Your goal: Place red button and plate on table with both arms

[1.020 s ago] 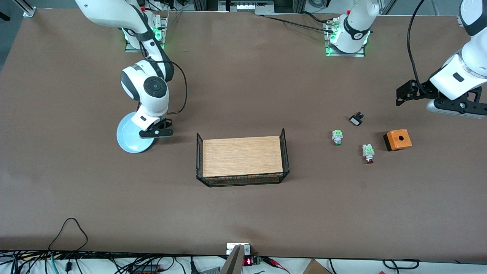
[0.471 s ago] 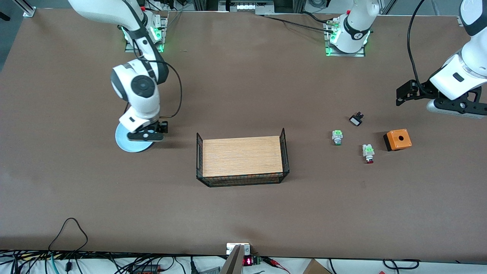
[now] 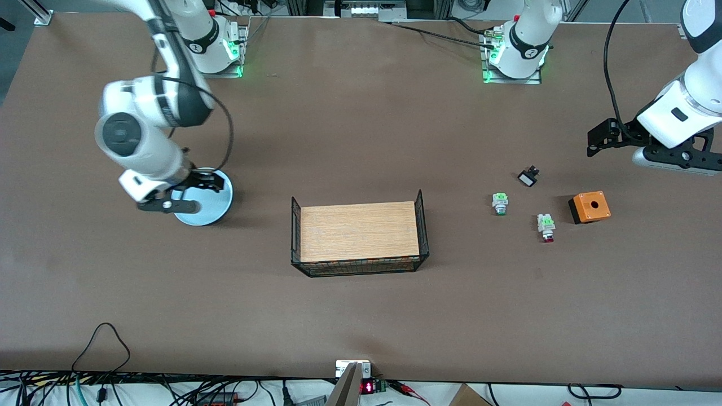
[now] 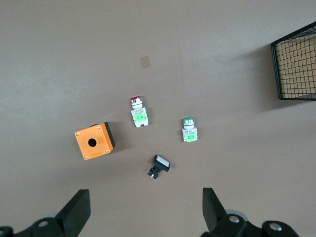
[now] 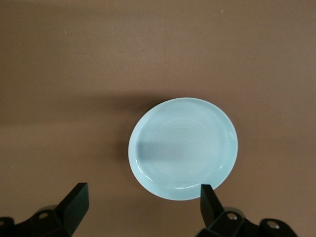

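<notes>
The pale blue plate (image 3: pixel 206 198) lies flat on the brown table (image 3: pixel 361 316) toward the right arm's end; it also shows in the right wrist view (image 5: pixel 183 148). My right gripper (image 3: pixel 179 195) hangs open and empty over the plate's rim (image 5: pixel 142 207). The red button (image 3: pixel 546 227) lies on the table toward the left arm's end, next to the orange box (image 3: pixel 589 206). It also shows in the left wrist view (image 4: pixel 138 111). My left gripper (image 3: pixel 679 162) waits open and empty in the air beside those parts (image 4: pixel 145 212).
A green-tipped switch (image 3: pixel 500 203) and a small black switch (image 3: pixel 528 177) lie near the red button. A light-wood board with black wire sides (image 3: pixel 358 237) stands mid-table. Cables run along the table's front edge.
My right arm has swung toward its own end of the table, and the gripper has risen high above the plate. The plate stays on the table. The left arm has not moved.
</notes>
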{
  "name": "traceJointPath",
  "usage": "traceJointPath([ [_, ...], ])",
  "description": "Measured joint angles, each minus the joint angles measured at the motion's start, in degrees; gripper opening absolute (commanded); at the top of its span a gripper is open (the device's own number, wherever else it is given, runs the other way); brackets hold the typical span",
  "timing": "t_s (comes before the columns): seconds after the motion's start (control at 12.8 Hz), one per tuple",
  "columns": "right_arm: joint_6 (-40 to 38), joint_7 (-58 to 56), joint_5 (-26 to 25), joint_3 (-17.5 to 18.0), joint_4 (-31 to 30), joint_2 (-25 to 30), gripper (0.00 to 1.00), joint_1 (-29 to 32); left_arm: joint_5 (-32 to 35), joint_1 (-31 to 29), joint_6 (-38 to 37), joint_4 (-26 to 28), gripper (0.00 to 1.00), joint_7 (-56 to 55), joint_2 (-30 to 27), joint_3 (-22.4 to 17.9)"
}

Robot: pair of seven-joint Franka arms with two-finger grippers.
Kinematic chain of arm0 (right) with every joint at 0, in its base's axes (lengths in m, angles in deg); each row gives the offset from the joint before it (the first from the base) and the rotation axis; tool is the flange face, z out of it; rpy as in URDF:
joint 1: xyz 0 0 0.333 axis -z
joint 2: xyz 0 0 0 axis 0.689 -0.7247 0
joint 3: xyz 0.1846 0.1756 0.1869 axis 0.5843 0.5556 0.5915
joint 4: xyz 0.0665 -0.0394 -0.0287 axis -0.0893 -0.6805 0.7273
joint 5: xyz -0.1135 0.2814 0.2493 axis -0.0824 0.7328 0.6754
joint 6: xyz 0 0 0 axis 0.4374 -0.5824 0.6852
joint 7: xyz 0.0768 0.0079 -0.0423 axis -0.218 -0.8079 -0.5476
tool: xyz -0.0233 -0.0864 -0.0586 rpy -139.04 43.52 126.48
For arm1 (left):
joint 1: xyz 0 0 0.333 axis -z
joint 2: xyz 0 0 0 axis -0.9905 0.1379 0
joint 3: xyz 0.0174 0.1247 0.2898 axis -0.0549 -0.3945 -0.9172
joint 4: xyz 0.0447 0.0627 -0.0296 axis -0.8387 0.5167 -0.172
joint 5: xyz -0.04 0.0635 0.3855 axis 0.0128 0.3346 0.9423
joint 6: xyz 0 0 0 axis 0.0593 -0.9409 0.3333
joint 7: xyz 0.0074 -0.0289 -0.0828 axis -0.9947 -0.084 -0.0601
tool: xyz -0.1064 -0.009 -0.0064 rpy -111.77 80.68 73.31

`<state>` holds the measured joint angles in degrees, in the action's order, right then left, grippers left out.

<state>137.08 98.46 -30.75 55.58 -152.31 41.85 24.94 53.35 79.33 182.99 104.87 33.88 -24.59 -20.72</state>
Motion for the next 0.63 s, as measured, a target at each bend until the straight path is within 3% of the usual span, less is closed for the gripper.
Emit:
traceJointPath([
  [0.24,-3.9,-8.5,1.5,-0.1,1.6,5.4,1.00,3.7,0.0,0.0,-0.1,0.0,1.00,0.0,0.0,0.0],
  [0.63,-11.7,-9.2,1.5,-0.1,5.4,13.2,1.00,4.0,0.0,0.0,-0.1,0.0,1.00,0.0,0.0,0.0],
])
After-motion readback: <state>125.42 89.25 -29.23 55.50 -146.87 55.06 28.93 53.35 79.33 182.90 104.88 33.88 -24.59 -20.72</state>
